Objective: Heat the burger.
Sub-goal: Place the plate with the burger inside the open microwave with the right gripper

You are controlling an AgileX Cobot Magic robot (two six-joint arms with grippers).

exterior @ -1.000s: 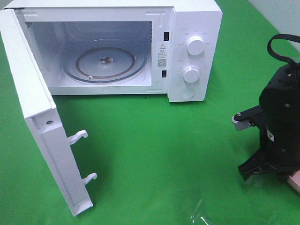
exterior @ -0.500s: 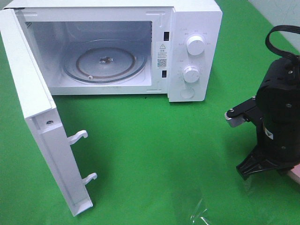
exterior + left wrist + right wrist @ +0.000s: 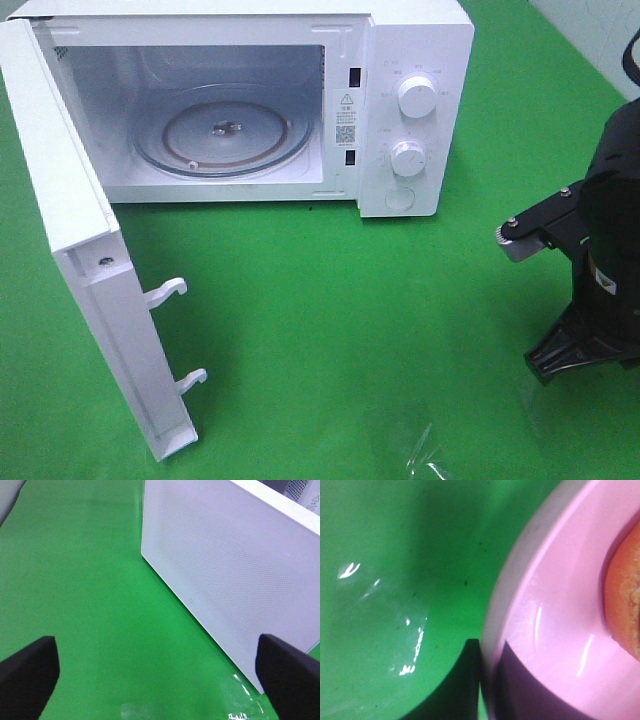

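1. Left of the microwave (image 3: 410,60), its door (image 3: 80,270) stands swung wide, with the latch hooks (image 3: 170,292) facing the open side. The left gripper (image 3: 159,680) hangs on the outer side of that door, jaws spread wide with nothing between them. A careless move of this arm toward the microwave could knock the door partly shut and narrow the way in.
2. Inside the microwave, the glass turntable (image 3: 225,130) lies bare; nothing is loaded yet.
3. In front of the microwave, toward its dial side, a scrap of clear film (image 3: 425,455) lies on the green cloth (image 3: 330,300). A low-carried load could snag or drag it.
4. Right of the microwave and well apart from it, the right gripper (image 3: 585,352) sits low with its jaws clenched. The burger (image 3: 625,600) rests on the pink plate (image 3: 555,630) just beside that gripper. I cannot tell whether the jaws pinch the rim.
5. If they do, a one-edge hold may let the plate tilt and the burger slide off. The plate could also strike the cavity's lower edge on entry.
6. The high view shows the open microwave but not the plate, the burger or the left gripper. Only the right wrist view shows the plate and the bun's edge. Only the left wrist view shows the open jaws and the door's outer face.
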